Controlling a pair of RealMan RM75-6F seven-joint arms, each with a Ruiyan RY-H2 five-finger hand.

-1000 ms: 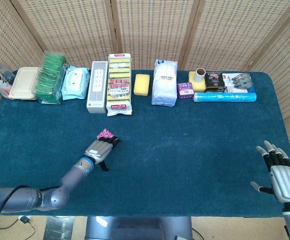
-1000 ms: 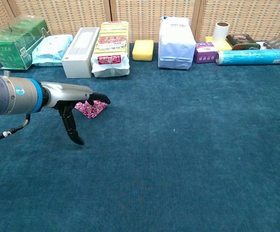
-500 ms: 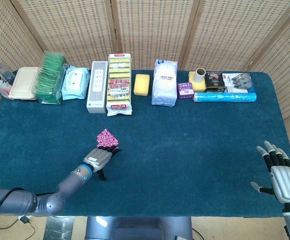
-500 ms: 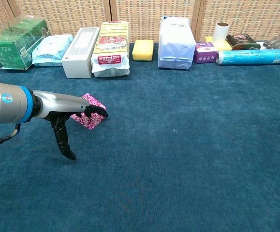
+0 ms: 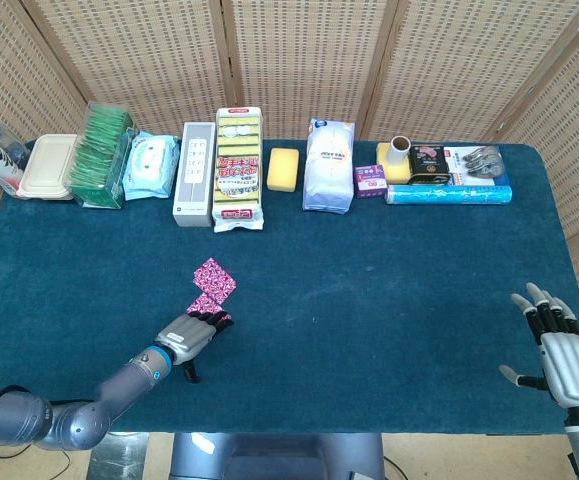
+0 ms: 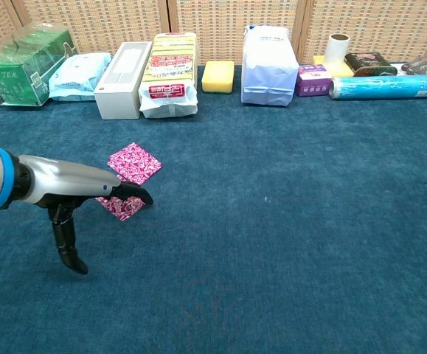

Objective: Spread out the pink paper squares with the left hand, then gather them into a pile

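Two pink patterned paper squares lie on the blue cloth. One square [image 5: 214, 277] [image 6: 135, 161] lies bare. The other square [image 5: 206, 304] [image 6: 122, 207] sits just nearer me, partly under my left hand's fingertips [image 6: 141, 196]. My left hand [image 5: 187, 335] [image 6: 88, 190] lies flat with fingers stretched forward, pressing on that nearer square, and its thumb hangs down. It holds nothing. My right hand [image 5: 561, 350] rests at the front right corner, fingers spread, far from the paper; the chest view does not show it.
Along the far edge of the table [image 5: 389, 300] stands a row of goods: green tea box [image 5: 101, 157], wipes pack [image 5: 150, 166], white box [image 5: 195, 173], biscuit pack [image 5: 238, 168], yellow sponge [image 5: 283, 169], white bag [image 5: 329, 165], blue roll [image 5: 449, 193].
My left hand has drawn back toward me, dragging one pink square off the stack. A second square now lies uncovered behind it. The right hand has not moved.
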